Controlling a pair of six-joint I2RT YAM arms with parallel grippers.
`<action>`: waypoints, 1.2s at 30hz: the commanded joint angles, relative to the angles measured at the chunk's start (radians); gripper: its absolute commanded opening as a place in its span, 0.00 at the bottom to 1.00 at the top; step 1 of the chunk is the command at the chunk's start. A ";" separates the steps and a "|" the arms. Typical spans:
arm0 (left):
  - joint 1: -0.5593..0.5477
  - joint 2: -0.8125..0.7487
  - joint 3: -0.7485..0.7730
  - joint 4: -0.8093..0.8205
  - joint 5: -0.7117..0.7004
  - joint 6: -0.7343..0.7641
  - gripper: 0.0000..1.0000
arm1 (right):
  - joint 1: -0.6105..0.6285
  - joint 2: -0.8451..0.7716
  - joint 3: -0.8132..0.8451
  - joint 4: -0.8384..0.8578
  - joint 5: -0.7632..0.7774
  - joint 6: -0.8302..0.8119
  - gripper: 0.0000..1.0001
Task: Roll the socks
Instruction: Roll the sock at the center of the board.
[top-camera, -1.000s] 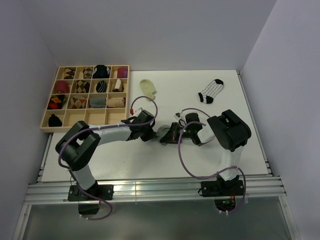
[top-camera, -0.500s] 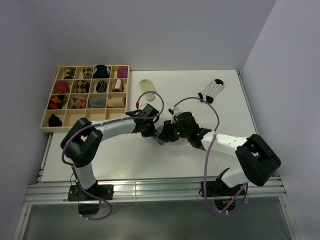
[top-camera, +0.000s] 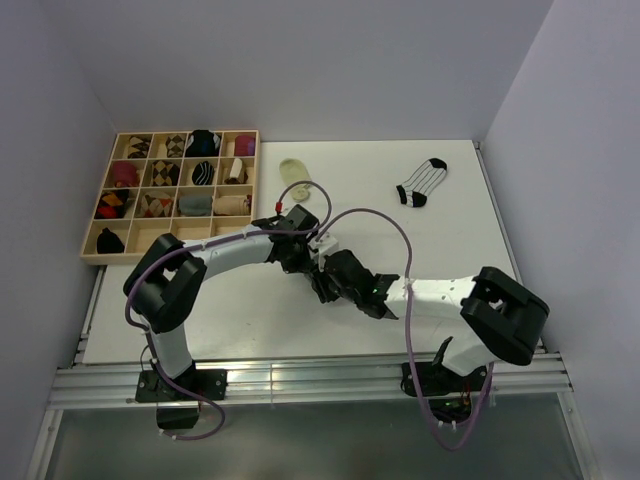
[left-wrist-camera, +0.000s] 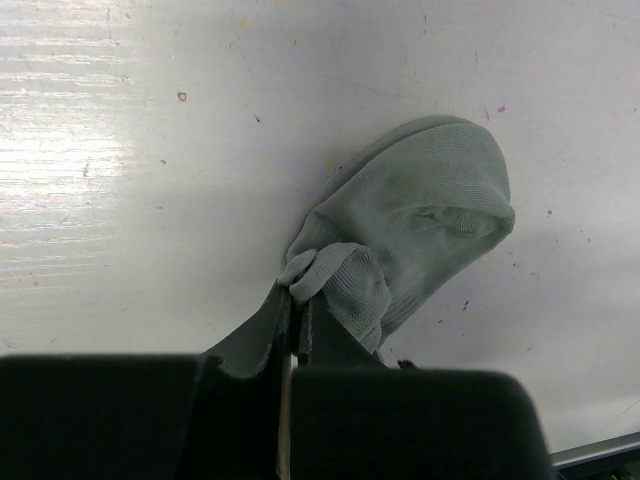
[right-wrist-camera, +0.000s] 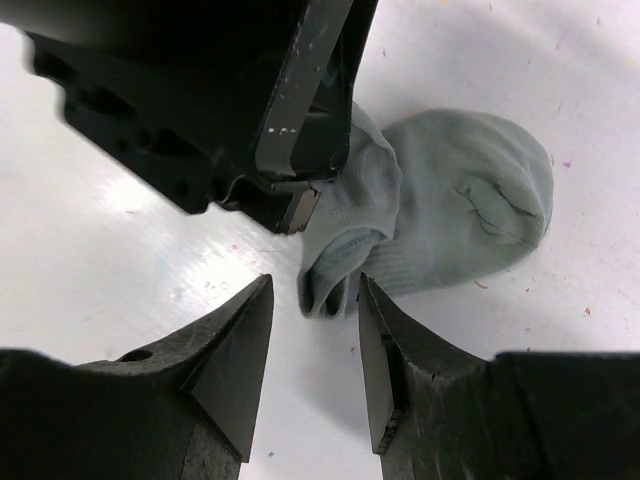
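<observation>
Now, left end effector (left-wrist-camera: 293, 305): jaws pinched tight on a bunched fold at the cuff end of the grey sock (left-wrist-camera: 430, 225), low over the counter (top-camera: 250, 315).
Right end effector (right-wrist-camera: 313, 300): jaws moderately apart, straddling that same folded cuff end just beside the left tool's tips. It holds nothing, and I can't tell whether a pad grazes the cloth.
Grey sock: mid-counter, toe lying flat and pointing away from both tools, cuff lifted and partly turned over. By my read the roll is barely begun.
Doing it well: the right one should close on the free lip of the fold, not on the left tool. The tips are nearly touching, so slow and square is the call. Keep the toe flat so the roll tightens instead of dragging the whole sock along.
Risk: soft thin knit, so it is likely to slip or spring open if either side lets go early.
Other socks: cream sock (top-camera: 294, 172) and striped sock (top-camera: 421, 182) lie well apart toward the far side, out of the way.
Edges: wooden tray (top-camera: 92, 256) sits at the far-left corner, and the counter's near edge lies back by the arm bases.
Open room: bare counter shows on the near side and to the right of the sock. The crowding comes from the two converging arms and the looping cables (top-camera: 385, 215), not from the surface.
</observation>
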 joint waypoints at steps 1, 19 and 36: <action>0.006 0.006 0.017 0.006 0.026 0.019 0.00 | 0.022 0.044 0.055 0.046 0.088 -0.039 0.47; 0.011 0.016 -0.004 0.035 0.058 0.014 0.00 | 0.068 0.090 0.058 0.101 0.195 -0.054 0.48; 0.021 0.006 -0.029 0.069 0.090 0.013 0.00 | 0.060 0.228 0.092 0.097 0.183 -0.022 0.24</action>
